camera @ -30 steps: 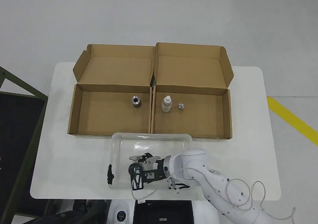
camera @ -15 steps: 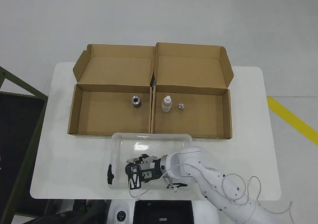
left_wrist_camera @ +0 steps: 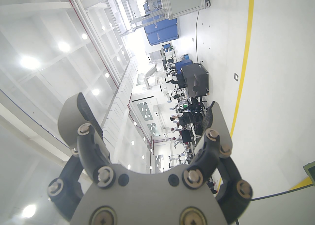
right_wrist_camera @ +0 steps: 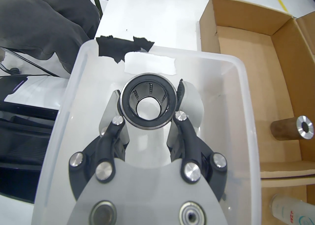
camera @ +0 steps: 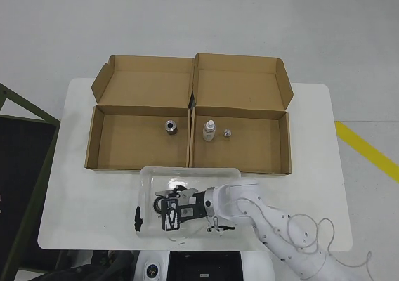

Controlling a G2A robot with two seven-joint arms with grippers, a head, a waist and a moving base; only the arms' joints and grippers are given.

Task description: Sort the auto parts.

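Note:
My right gripper (right_wrist_camera: 149, 90) is shut on a black ring-shaped bearing (right_wrist_camera: 172, 103), gripped by its sides with the bore facing the camera. It hangs inside the clear plastic bin (right_wrist_camera: 241, 68). From above, the same gripper (camera: 166, 211) and bearing (camera: 159, 204) are over the bin's (camera: 147, 175) left half. Two open cardboard boxes stand beyond the bin. The left box (camera: 126, 147) holds a dark cylinder (camera: 169, 126). The right box (camera: 256, 147) holds a white bottle (camera: 209, 130) and a small metal part (camera: 227, 133). My left gripper (left_wrist_camera: 145, 110) is open, holds nothing and points out into the room.
Black tape (right_wrist_camera: 118, 46) is stuck on the bin's end wall, by a white label. The dark cylinder (right_wrist_camera: 288, 128) and the white bottle (right_wrist_camera: 288, 211) lie close beyond the bin's side. A green rack (camera: 3, 126) stands left of the white table (camera: 312, 197).
My right gripper has shifted a little toward the cardboard boxes inside the bin, and has closed on the bearing. The parts in the boxes have not moved.

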